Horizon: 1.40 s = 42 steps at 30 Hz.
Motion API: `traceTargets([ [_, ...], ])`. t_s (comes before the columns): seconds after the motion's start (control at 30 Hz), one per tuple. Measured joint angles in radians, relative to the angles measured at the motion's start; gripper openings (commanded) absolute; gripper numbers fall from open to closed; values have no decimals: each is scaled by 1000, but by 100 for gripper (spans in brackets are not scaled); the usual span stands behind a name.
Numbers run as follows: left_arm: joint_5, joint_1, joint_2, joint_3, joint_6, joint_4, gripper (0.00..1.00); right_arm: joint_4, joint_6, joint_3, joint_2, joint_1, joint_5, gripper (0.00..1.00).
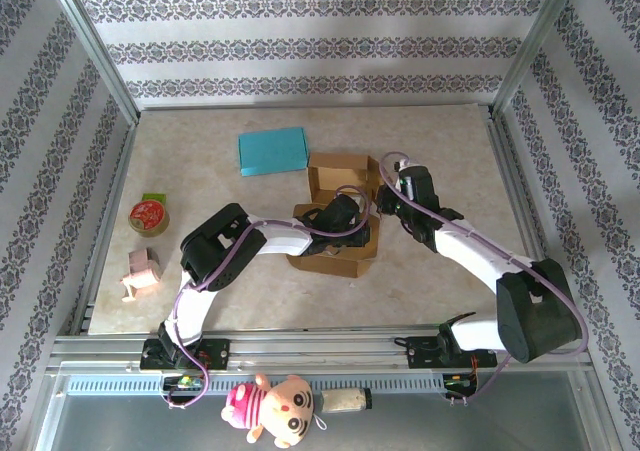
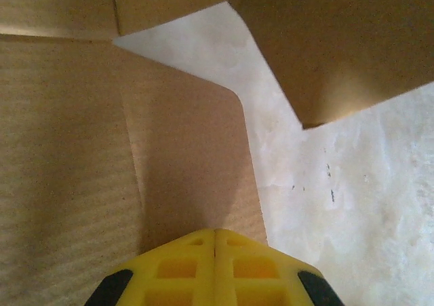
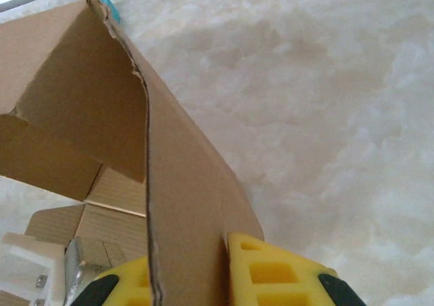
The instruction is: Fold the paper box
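The paper box (image 1: 345, 178) sits around the middle of the pale marbled surface (image 1: 450, 151), half assembled, its brown flaps and walls standing at different angles and its top open to the overhead camera. The left pincer (image 1: 350, 216) reaches down into this open interior. In the left wrist view the left pincer (image 2: 215, 233) has its yellow fingers (image 2: 180, 269) pressed together with nothing between them, their tips just over a flat corrugated panel of the paper box (image 2: 81, 170). A rounded flap corner lies next to bare surface (image 2: 339, 204), and another flap hangs tilted above it.

The right pincer (image 1: 385, 199) meets the box at its right side. From the right wrist, the right pincer (image 3: 190, 252) is opening, slightly apart, astride an upright wall of the paper box (image 3: 183, 184). One yellow finger (image 3: 271, 275) sits on the outer face and the other on the inner face, and the torn top edge of the wall runs up and away from them. Beyond that wall the inner panels and floor of the box can be seen.

Just behind the paper box lies a blue box (image 1: 272, 150), flat and closed, so its contents cannot be told. Near the left edge of the surface are a round red-topped tin (image 1: 149, 216) and a pink toy (image 1: 140, 271), well apart from the box. A plush doll (image 1: 275, 409) lies on the near ledge below the arm bases.
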Motion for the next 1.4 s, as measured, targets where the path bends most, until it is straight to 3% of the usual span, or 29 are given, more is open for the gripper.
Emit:
traceTargets([
  [0.37, 10, 7, 6, -15, -31, 61, 0, 72, 190, -121, 21, 102, 132, 13],
  [0.57, -18, 9, -37, -82, -40, 101, 14, 83, 200, -156, 40, 103, 174, 12],
  [0.93, -47, 28, -126, -177, -62, 108, 18, 95, 196, -157, 47, 103, 196, 6],
  [1.2, -88, 29, -249, -227, -32, 90, 15, 93, 193, -151, 49, 103, 191, 3],
  [1.4, 8, 29, -164, -196, -17, 89, 8, 50, 171, -105, 49, 103, 175, 3],
])
